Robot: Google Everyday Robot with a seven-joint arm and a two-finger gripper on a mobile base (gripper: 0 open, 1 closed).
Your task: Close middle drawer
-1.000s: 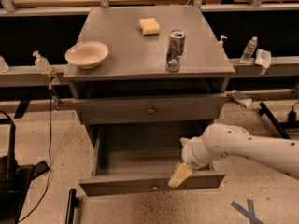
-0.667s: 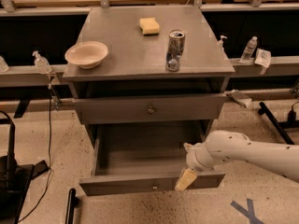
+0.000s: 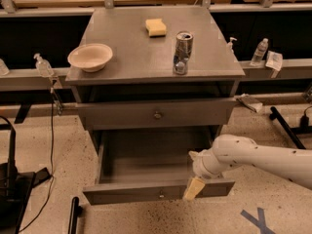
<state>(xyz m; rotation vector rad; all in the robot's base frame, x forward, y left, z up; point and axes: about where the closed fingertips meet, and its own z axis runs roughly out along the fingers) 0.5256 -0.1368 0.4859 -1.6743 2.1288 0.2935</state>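
The grey cabinet (image 3: pixel 146 43) has its middle drawer (image 3: pixel 146 160) pulled far out, an empty shallow grey tray. Its low front panel (image 3: pixel 122 193) carries a small round knob (image 3: pixel 161 194). The taller top drawer front (image 3: pixel 117 115) with its own knob (image 3: pixel 157 114) sits just slightly out. My white arm (image 3: pixel 258 157) reaches in from the right. My gripper (image 3: pixel 194 187) hangs down with its pale tan tip against the right part of the middle drawer's front panel, right of the knob.
On the cabinet top stand a beige bowl (image 3: pixel 90 57), a yellow sponge (image 3: pixel 156 27) and a silver can (image 3: pixel 183 52). Bottles (image 3: pixel 259 51) sit on side rails. Black equipment and cables (image 3: pixel 14 189) lie on the floor at left. A blue X (image 3: pixel 258 221) marks the floor at right.
My gripper has moved down and slightly right, its tip still in front of the drawer's front panel. The drawer has not visibly moved.
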